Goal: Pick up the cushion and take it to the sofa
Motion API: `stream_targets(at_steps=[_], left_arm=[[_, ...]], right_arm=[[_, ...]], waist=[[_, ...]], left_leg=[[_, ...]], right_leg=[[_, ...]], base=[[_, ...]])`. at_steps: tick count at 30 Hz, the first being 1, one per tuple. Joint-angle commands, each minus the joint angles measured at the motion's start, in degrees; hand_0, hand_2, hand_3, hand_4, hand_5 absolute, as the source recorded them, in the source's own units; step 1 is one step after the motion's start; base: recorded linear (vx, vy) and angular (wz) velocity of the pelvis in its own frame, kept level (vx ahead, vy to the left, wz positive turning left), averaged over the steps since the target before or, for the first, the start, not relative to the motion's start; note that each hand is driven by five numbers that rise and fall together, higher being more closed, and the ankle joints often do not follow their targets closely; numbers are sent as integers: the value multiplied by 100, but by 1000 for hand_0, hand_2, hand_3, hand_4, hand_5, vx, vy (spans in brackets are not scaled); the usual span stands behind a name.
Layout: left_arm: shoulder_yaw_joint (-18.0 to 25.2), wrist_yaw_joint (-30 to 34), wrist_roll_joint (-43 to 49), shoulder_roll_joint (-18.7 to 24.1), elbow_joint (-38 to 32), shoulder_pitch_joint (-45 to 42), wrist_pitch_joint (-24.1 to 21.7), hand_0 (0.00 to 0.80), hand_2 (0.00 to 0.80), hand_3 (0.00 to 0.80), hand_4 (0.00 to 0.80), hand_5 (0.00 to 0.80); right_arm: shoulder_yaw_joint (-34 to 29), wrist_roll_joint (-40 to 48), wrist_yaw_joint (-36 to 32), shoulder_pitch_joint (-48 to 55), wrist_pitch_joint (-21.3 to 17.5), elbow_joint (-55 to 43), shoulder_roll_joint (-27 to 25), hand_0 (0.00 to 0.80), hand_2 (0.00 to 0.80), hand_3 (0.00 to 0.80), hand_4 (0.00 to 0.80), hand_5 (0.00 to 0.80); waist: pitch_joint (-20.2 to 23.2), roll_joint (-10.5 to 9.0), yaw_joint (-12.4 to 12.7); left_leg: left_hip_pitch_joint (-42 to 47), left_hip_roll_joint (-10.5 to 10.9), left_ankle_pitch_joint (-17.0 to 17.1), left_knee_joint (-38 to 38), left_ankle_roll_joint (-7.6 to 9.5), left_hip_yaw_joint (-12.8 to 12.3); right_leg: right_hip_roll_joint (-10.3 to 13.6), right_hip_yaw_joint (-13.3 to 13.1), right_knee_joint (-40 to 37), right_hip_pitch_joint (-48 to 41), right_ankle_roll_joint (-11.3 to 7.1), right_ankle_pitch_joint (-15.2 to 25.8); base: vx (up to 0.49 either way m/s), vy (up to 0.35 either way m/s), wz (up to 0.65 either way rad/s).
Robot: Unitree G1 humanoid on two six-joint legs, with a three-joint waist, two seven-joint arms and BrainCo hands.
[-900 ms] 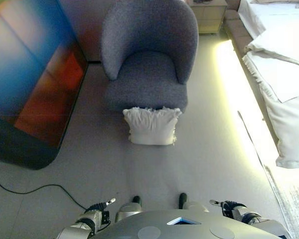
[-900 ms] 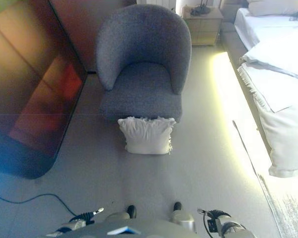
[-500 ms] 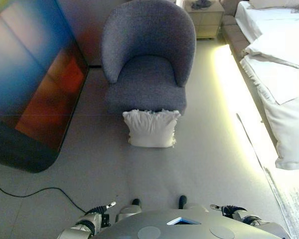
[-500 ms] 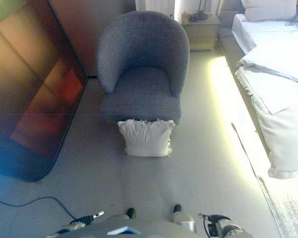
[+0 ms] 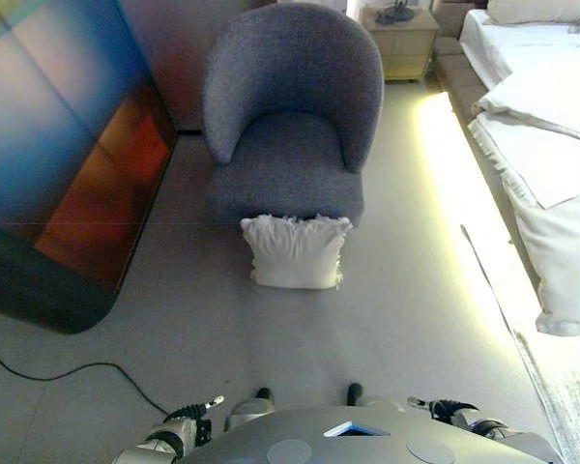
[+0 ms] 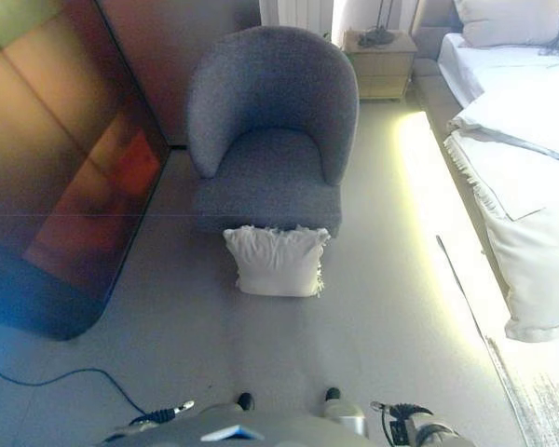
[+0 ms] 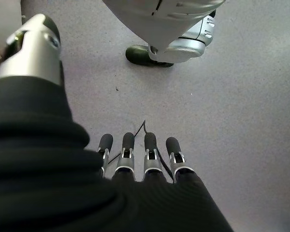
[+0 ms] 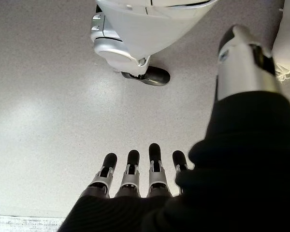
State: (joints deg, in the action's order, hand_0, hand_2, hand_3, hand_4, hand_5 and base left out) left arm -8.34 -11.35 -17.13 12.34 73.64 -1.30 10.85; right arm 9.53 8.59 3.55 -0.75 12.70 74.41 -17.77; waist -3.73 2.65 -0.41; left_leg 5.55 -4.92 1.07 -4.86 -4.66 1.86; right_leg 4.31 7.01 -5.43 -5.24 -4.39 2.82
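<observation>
A white fringed cushion [image 5: 295,251] stands on the grey floor, leaning against the front of a grey armchair [image 5: 288,126]. It also shows in the right eye view [image 6: 276,260]. My left hand [image 5: 182,427] hangs low at my left side, far from the cushion. Its fingers [image 7: 134,149] are straight and hold nothing. My right hand [image 5: 449,411] hangs low at my right side. Its fingers [image 8: 142,166] are straight and empty over the bare floor.
A large dark screen panel [image 5: 58,155] leans at the left. A bed with white bedding [image 5: 546,145] runs along the right, with a lit strip at its base. A wooden nightstand [image 6: 380,63] stands behind the armchair. A thin cable [image 5: 68,370] lies on the floor.
The whole picture has shifted slightly, so the camera has moved. The cushion and armchair have stayed in place. Both hands still hang at my sides.
</observation>
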Motion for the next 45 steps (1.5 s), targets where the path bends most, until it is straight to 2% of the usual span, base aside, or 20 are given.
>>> stream_targets(at_steps=[1,3,5,8,10,11,12,16,20,25,30,31,33,35,36,37,38,41,43,45], left_arm=[[113,-117,-76,139,292,312,27,0,0,0,0,0],[152,-114,-45,137,295,342,-9,0,0,0,0,0],[213,-80,-46,123,311,390,-132,0,0,0,0,0],[320,3,-222,89,347,372,-195,0,0,0,0,0],[380,45,-274,70,326,347,-221,0,0,0,0,0],[392,28,-312,64,322,334,-245,0,0,0,0,0],[435,15,-365,66,317,292,-311,0,0,0,0,0],[471,130,-194,129,307,150,-386,0,0,0,0,0],[435,245,-179,113,311,-41,-409,0,0,0,0,0],[454,230,-224,41,367,-177,-251,0,0,0,0,0],[569,289,-137,140,513,-152,-247,0,0,0,0,0],[603,309,-124,175,510,-145,-233,0,0,0,0,0],[635,337,-151,247,480,-115,-195,0,0,0,0,0],[658,361,-79,351,469,-1,-127,0,0,0,0,0],[657,360,-74,358,469,9,-121,0,0,0,0,0],[652,353,-21,447,449,128,-61,0,0,0,0,0],[629,356,-19,489,440,204,-19,0,0,0,0,0],[465,383,-121,552,418,513,96,0,0,0,0,0],[357,294,-296,564,347,734,187,0,0,0,0,0],[282,205,-443,565,304,913,227,0,0,0,0,0]], right_arm=[[71,70,69,-281,-24,272,178,0,0,0,0,0],[54,57,86,-301,-26,275,172,0,0,0,0,0],[67,20,96,-364,-17,258,141,0,0,0,0,0],[88,-4,111,-469,61,204,59,0,0,0,0,0],[103,38,91,-503,55,164,36,0,0,0,0,0],[93,69,98,-502,41,161,28,0,0,0,0,0],[46,65,95,-505,19,184,20,0,0,0,0,0],[-87,25,107,-429,-32,273,-6,0,0,0,0,0],[-98,-70,49,-347,43,335,-23,0,0,0,0,0],[-12,-91,172,-321,230,407,-10,0,0,0,0,0],[-145,-139,236,-302,392,534,80,0,0,0,0,0],[-201,-233,214,-252,364,548,118,0,0,0,0,0],[-238,-402,123,-186,262,529,192,0,0,0,0,0],[-246,-466,147,-174,197,435,294,0,0,0,0,0],[-246,-457,156,-173,198,426,302,0,0,0,0,0],[-259,-319,214,-180,111,316,317,0,0,0,0,0],[-252,-256,227,-205,106,275,320,0,0,0,0,0],[-142,-259,204,-321,6,175,311,0,0,0,0,0],[16,-197,278,-431,-47,40,303,0,0,0,0,0],[155,-72,318,-551,-77,-96,303,0,0,0,0,0]], waist=[[-237,-465,157],[-265,-555,154],[-375,-721,169],[-598,-775,233],[-751,-711,332],[-800,-660,371],[-862,-550,469],[-851,-303,672],[-726,-201,856],[-579,-150,925],[-407,-309,962],[-346,-370,952],[-235,-506,962],[-119,-598,967],[-109,-606,966],[-101,-564,893],[-115,-549,831],[-208,-480,632],[-369,-363,506],[-528,-367,385]], left_leg=[[92,470,-620,283,400,-463],[-111,459,-818,972,405,-503],[-585,501,-1217,2230,537,-572],[-1329,550,-1111,3685,663,-528],[-1892,612,-779,3980,602,-447],[-2039,621,-638,3902,554,-408],[-2233,610,-273,3434,434,-373],[-2290,447,544,1705,180,-558],[-2208,345,1109,135,-46,-559],[-2188,87,1099,18,-105,-555],[-2164,137,704,534,116,-527],[-2215,208,580,824,222,-566],[-2253,383,384,1045,446,-628],[-2084,535,209,976,650,-641],[-2070,548,201,965,661,-640],[-1737,604,71,871,749,-625],[-1574,630,8,828,777,-610],[-1299,636,-50,745,783,-554],[-1018,545,-142,663,706,-471],[-932,513,-311,674,667,-464]], right_leg=[[-215,-182,114,-194,154,-583],[-164,-174,335,-120,247,-667],[-20,-150,731,65,407,-817],[-16,-202,1213,282,573,-866],[-109,-342,1291,237,597,-939],[-173,-377,1282,176,601,-982],[-319,-456,1239,4,602,-1107],[-630,-589,1009,-676,566,-1389],[-751,-958,791,-1416,562,-1711],[-629,-1100,912,-1764,516,-2212],[-270,-1033,1448,-1898,272,-2302],[-191,-1001,1635,-1886,186,-2181],[-5,-924,2127,-1793,-92,-1574],[199,-687,3109,-1360,-439,-699],[214,-676,3169,-1315,-455,-657],[309,-498,3985,-620,-489,-174],[325,-460,4066,-264,-458,-172],[163,-248,3353,494,-308,-564],[163,103,2733,1159,-173,-758],[253,156,2115,1596,-171,-541]], base=[[46,-89,4],[8,-110,12],[-31,-130,43],[-17,-103,28],[32,-54,-28],[133,-34,-23],[206,-23,-27],[361,9,-40],[544,111,12],[580,176,-15],[603,235,-54],[572,255,-71],[524,232,-21],[416,167,7],[472,180,-5],[445,159,-11],[538,168,0],[316,19,28],[154,-71,11],[44,-106,11]])
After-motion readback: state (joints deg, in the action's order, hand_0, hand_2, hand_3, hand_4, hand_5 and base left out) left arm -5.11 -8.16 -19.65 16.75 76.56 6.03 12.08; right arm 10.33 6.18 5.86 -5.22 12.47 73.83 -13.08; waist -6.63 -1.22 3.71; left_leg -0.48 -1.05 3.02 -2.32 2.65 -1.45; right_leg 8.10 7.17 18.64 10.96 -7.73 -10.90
